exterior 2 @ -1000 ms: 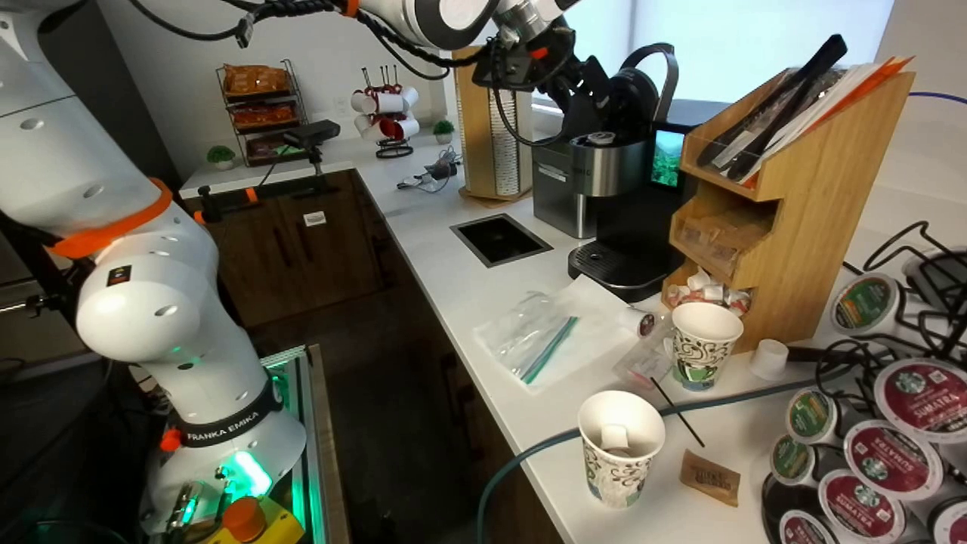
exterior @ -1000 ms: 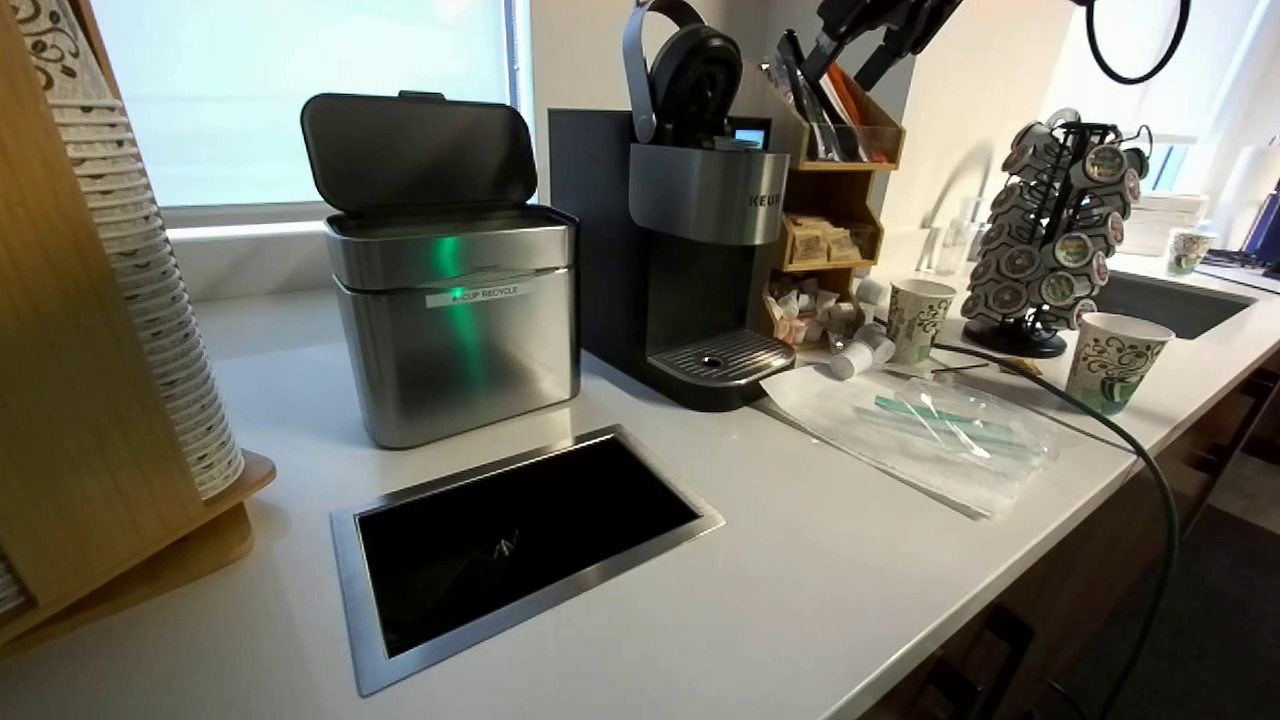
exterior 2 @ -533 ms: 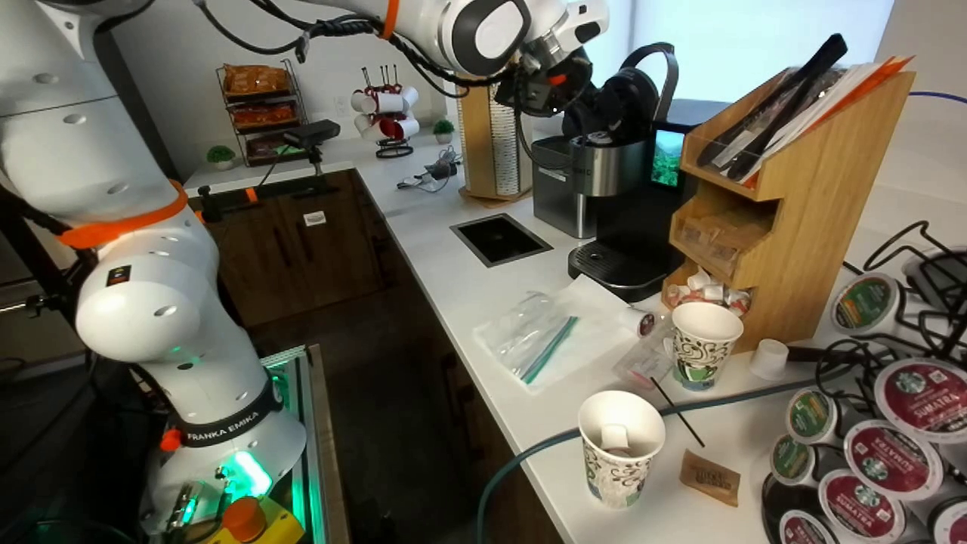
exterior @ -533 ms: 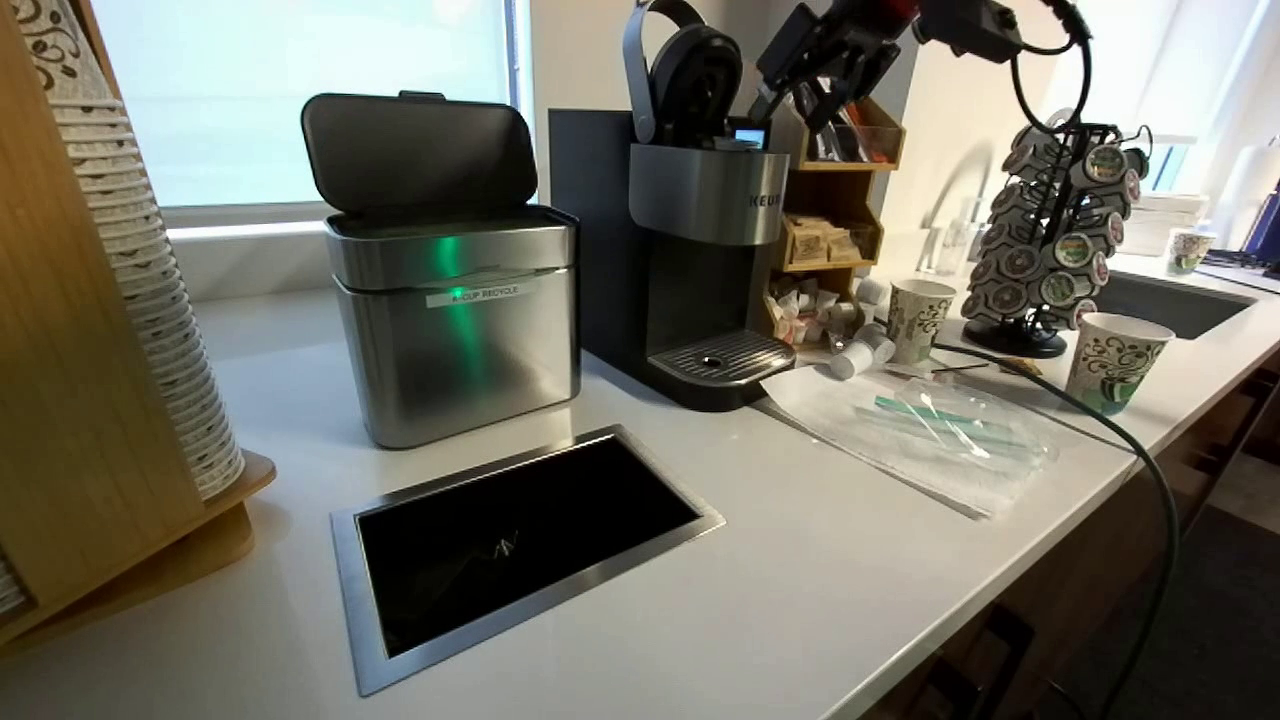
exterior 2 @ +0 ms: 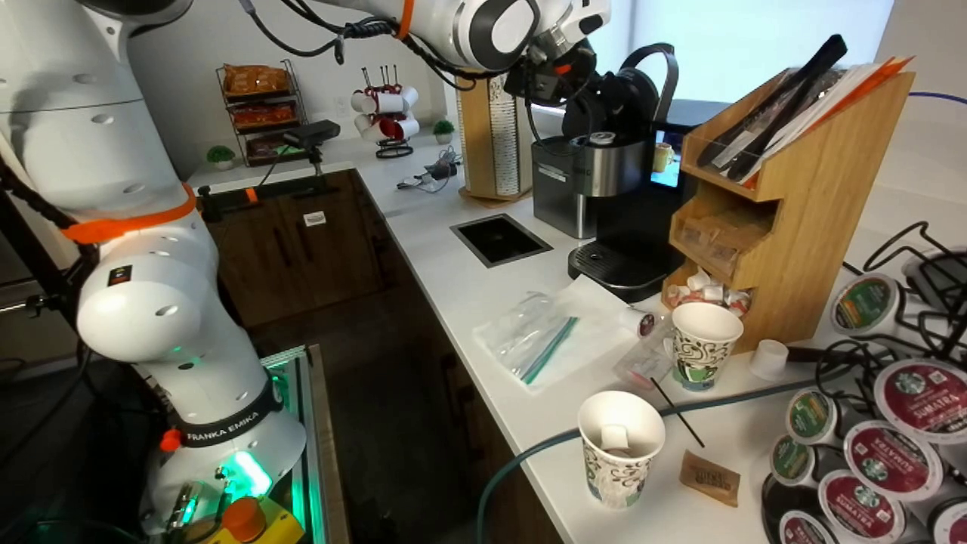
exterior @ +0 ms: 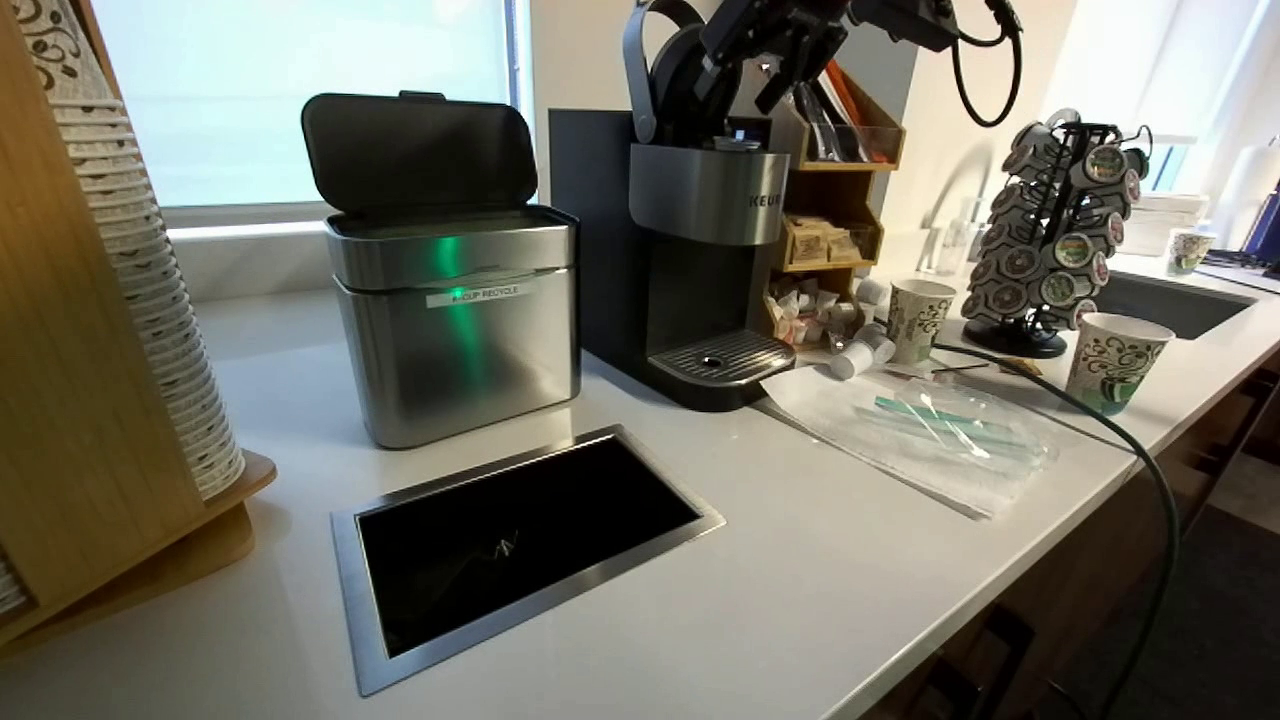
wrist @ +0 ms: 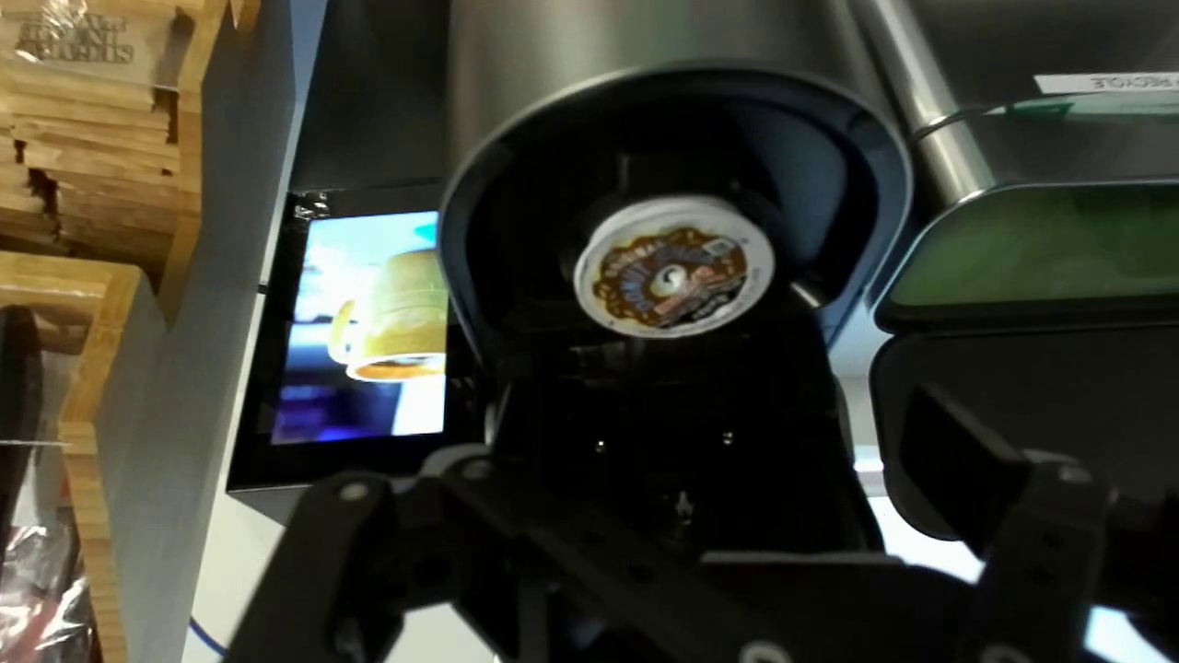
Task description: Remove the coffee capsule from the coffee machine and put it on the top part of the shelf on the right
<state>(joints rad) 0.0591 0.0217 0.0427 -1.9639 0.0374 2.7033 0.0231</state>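
The coffee machine [exterior: 705,195] has its lid raised in both exterior views; its front also shows in an exterior view [exterior 2: 616,172]. The coffee capsule [wrist: 675,267] sits in the open holder on top of the machine, its round printed foil lid facing up. The capsule also shows as a pale disc in an exterior view [exterior 2: 602,138]. My gripper [exterior: 742,86] is open and empty, above the capsule and in front of the raised lid. In the wrist view its dark fingers [wrist: 732,433] stand wide apart below the capsule. The wooden shelf [exterior 2: 823,204] stands beside the machine.
The shelf's top compartment holds packets and black utensils [exterior 2: 786,113]. A steel recycle bin [exterior: 460,340] with raised lid stands on the machine's other side. A framed counter opening [exterior: 350,600], paper cups [exterior 2: 706,344], a plastic bag [exterior 2: 529,332] and a capsule rack [exterior: 1060,240] are around.
My gripper has moved toward the coffee machine, coming from above the shelf side to over the capsule holder. The capsule has stayed in place. The picture on the machine's screen has changed.
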